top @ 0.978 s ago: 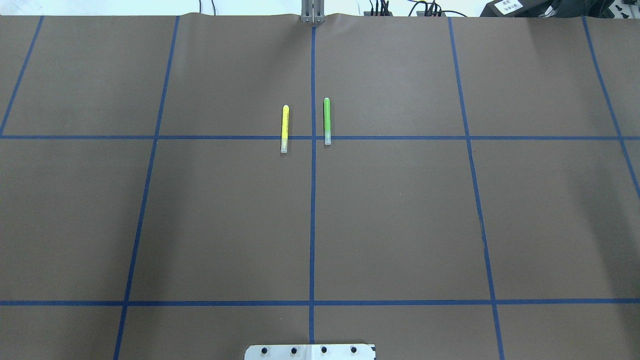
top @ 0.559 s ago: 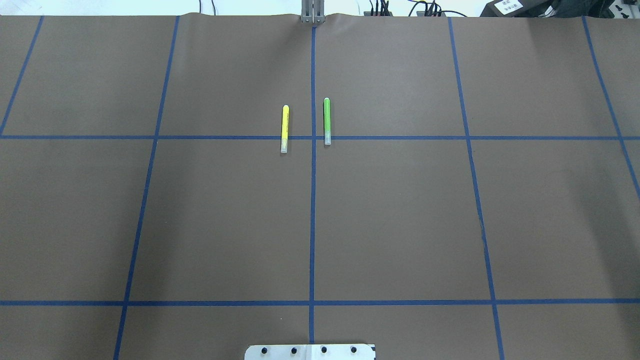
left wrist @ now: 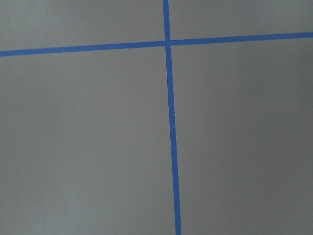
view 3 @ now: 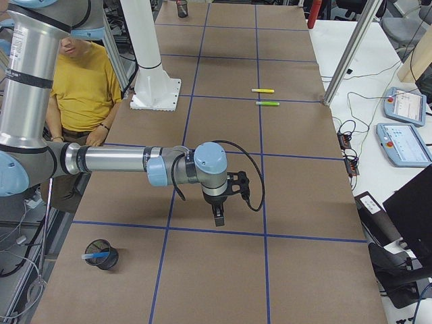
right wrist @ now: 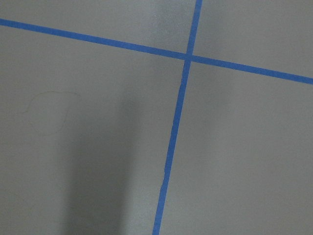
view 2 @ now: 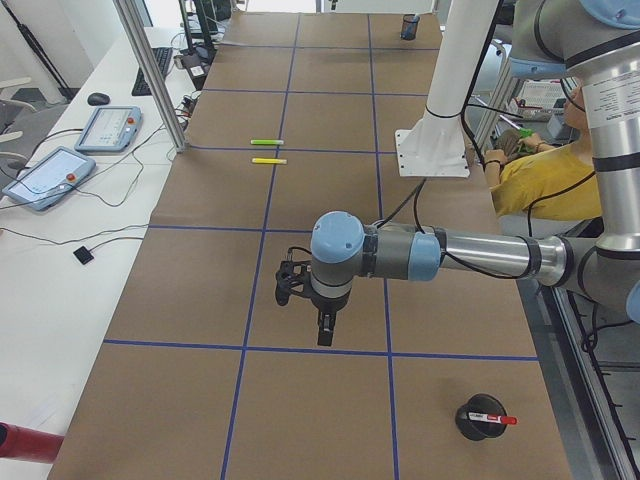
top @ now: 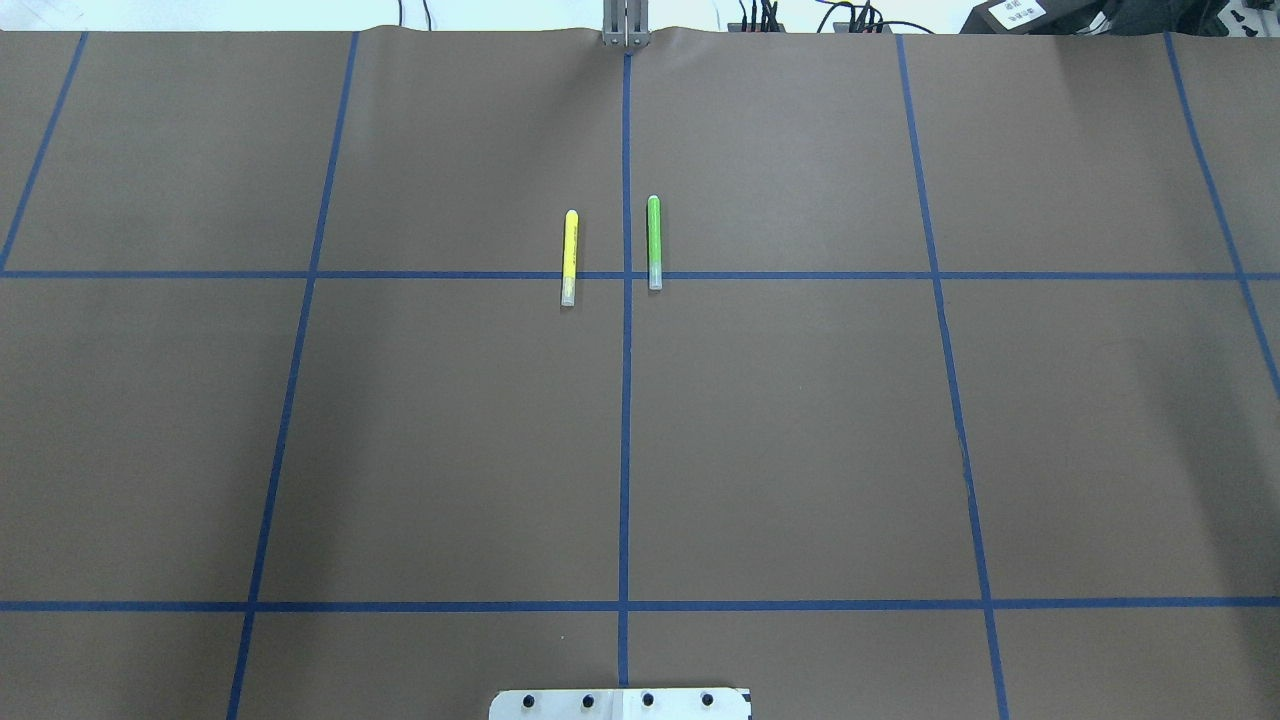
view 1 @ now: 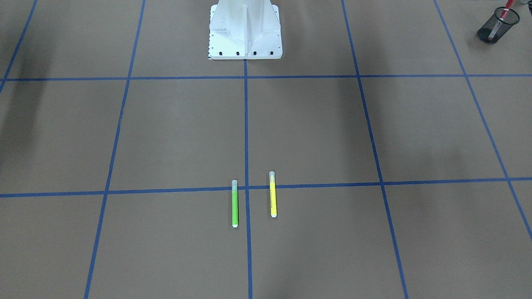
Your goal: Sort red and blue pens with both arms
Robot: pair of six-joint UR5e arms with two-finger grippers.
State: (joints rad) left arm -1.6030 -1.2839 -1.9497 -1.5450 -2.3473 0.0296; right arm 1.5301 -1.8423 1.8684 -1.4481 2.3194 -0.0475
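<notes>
The red pen point(view 2: 497, 420) stands in a black mesh cup point(view 2: 470, 418) at the table's near end in the exterior left view, and shows again as the red pen point(view 1: 501, 16) in the front-facing view's top right corner. The blue pen point(view 3: 94, 256) sits in another black mesh cup point(view 3: 104, 260). My left gripper point(view 2: 325, 330) hangs over the brown paper beside a tape crossing. My right gripper point(view 3: 218, 217) hangs likewise at the other end. Both show only in side views, so I cannot tell open or shut. Neither wrist view shows fingers.
A yellow marker point(top: 569, 257) and a green marker point(top: 654, 242) lie parallel near the table's centre line. The white pedestal point(view 1: 245, 31) stands at the robot's edge. A person in a yellow shirt point(view 3: 84, 81) sits behind it. Tablets point(view 2: 50, 175) lie on the side bench.
</notes>
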